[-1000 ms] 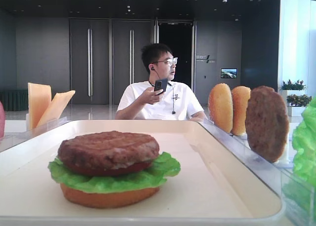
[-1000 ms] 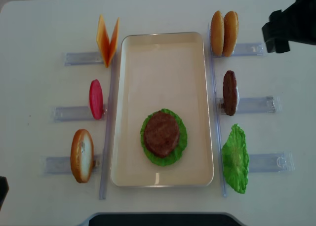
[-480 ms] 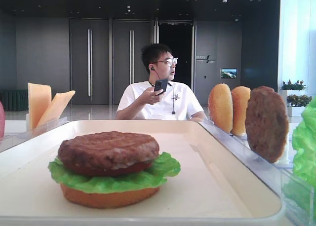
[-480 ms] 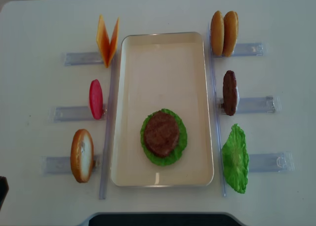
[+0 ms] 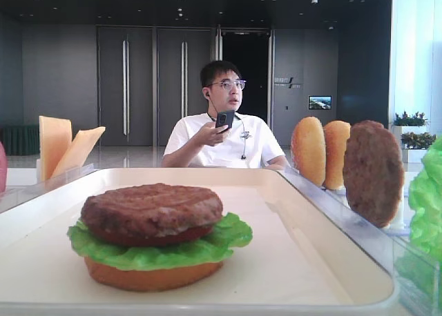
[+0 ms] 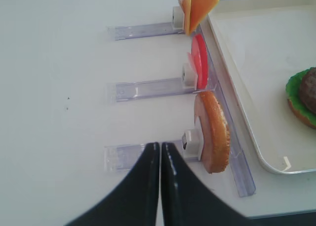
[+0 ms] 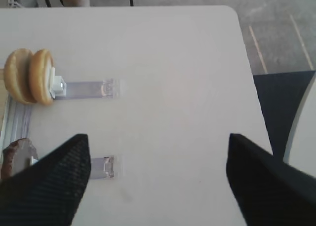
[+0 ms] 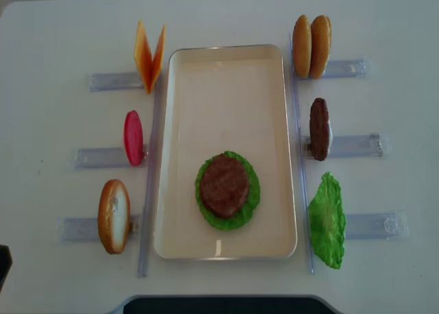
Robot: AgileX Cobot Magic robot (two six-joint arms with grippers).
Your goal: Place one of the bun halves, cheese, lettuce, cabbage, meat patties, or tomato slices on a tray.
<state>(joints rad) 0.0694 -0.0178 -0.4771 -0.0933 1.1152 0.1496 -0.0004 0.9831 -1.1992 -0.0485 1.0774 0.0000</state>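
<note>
On the tray [image 8: 226, 74], toward its near end, I see a stack: bun half at the bottom, lettuce [image 8: 250, 197] over it, a red slice, and a patty [image 8: 223, 185] lying flat on top, its round face up. The tray's long axis runs away from me, between two columns of clear racks [image 8: 353, 146].

On my right, two bun halves [image 8: 311, 46] stand on edge, faces touching, then a second patty [image 8: 319, 129] on edge, then a spare lettuce leaf [image 8: 326, 220] upright. On my left stand cheese slices [image 8: 149, 55] splayed in a V, a tomato slice [image 8: 133, 137] on edge, and another bun half [image 8: 114, 215] on edge.

My right gripper [image 7: 158, 186] hangs over bare table, jaws spread wide, holding nothing. My left gripper [image 6: 160, 154] sits beside the near-left bun, fingers pressed together, empty.
</note>
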